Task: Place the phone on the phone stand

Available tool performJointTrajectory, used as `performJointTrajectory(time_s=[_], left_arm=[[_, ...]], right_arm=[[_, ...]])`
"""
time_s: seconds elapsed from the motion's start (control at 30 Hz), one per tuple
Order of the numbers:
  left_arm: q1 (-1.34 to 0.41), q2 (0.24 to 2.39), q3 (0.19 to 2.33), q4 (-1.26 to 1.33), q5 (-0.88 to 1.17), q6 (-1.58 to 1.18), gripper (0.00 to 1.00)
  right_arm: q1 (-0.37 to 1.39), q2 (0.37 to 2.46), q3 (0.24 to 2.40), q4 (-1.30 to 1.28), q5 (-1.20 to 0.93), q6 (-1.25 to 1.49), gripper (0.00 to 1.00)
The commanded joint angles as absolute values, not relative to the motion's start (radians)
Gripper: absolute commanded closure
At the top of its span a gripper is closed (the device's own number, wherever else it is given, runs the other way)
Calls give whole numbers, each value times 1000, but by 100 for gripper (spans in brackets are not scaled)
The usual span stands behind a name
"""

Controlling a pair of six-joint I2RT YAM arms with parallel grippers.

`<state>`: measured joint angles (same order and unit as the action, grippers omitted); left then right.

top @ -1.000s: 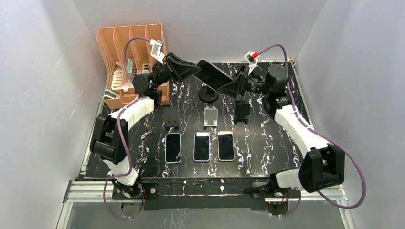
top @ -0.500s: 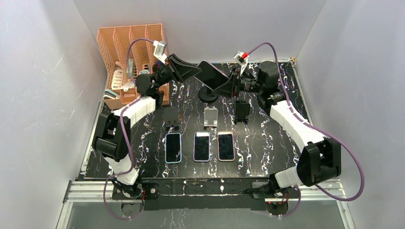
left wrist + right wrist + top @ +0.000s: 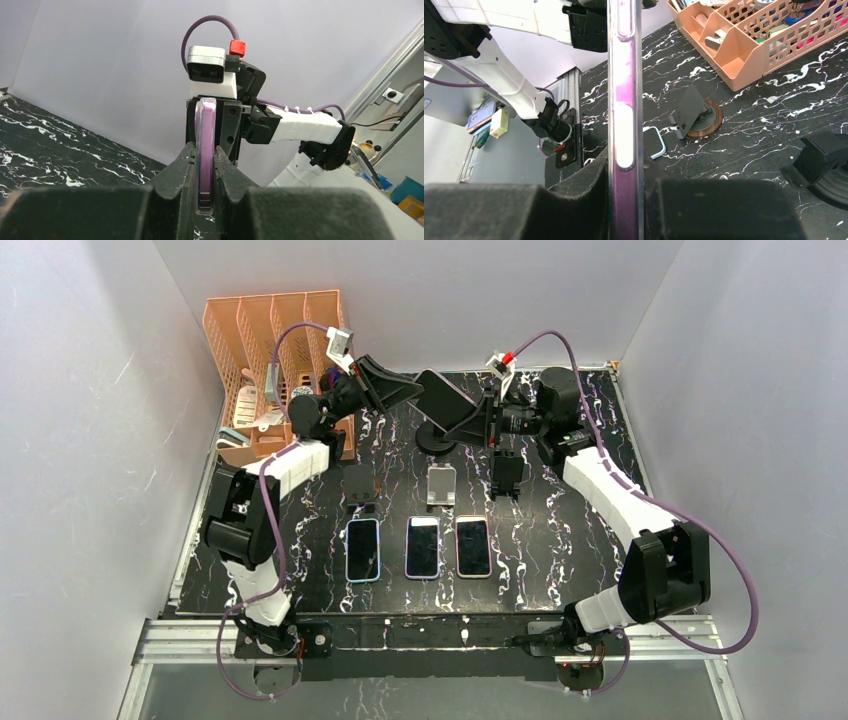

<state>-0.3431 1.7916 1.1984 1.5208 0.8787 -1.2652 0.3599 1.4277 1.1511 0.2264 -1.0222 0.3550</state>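
A purple-edged phone [image 3: 446, 400] hangs tilted in the air at the back of the table, above a black round-based phone stand [image 3: 436, 438]. My left gripper [image 3: 414, 389] is shut on the phone's left end, and in the left wrist view its edge [image 3: 206, 140] is pinched between the left gripper's [image 3: 205, 172] jaws. From the right, my right gripper [image 3: 479, 417] is shut on the other end. The right wrist view shows the phone's edge [image 3: 625, 100] running up between the right gripper's [image 3: 626, 197] pads.
Three more stands [image 3: 358, 485] [image 3: 441, 485] [image 3: 507, 473] stand in a row mid-table. In front of them three phones [image 3: 363, 549] [image 3: 423, 546] [image 3: 473, 545] lie flat. An orange organizer [image 3: 270, 355] fills the back left corner. White walls close in on both sides.
My right gripper has moved left onto the phone and shut on its right end. The left gripper kept its grip, and the phone shifted slightly left and down.
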Motion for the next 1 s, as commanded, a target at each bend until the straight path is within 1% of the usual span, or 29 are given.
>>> performJointTrajectory(time_s=[0.0,0.03,0.1,0.2,0.23,0.7,0.8,0.87,0.9,0.97], left_arm=[[-351,1800,1257,1693,877,-1330,100],[-351,1805,1257,1696,880,-1333,100],[-351,1815,1257,1701,885,-1336,100],[-351,1825,1261,1704,888,-1339,100],[-351,1831,1265,1705,890,-1341,100],[-351,1878,1313,1707,950,-1377,100],[-351,1882,1317,1707,954,-1381,100],[-351,1885,1317,1709,952,-1383,100],[-351,1885,1317,1710,952,-1384,100],[-351,1887,1315,1713,952,-1386,100]], right_arm=[[376,1444,1209,250,-1054,327,80],[376,1446,1210,249,-1058,326,81],[378,1448,1212,245,-1063,324,82],[378,1449,1221,213,-1067,309,74],[377,1450,1229,192,-1070,294,74],[396,1483,1310,3,-1083,171,75],[408,1498,1328,-55,-1079,141,81],[415,1506,1334,-70,-1071,131,91],[418,1510,1337,-74,-1070,128,99],[421,1513,1338,-78,-1065,125,99]])
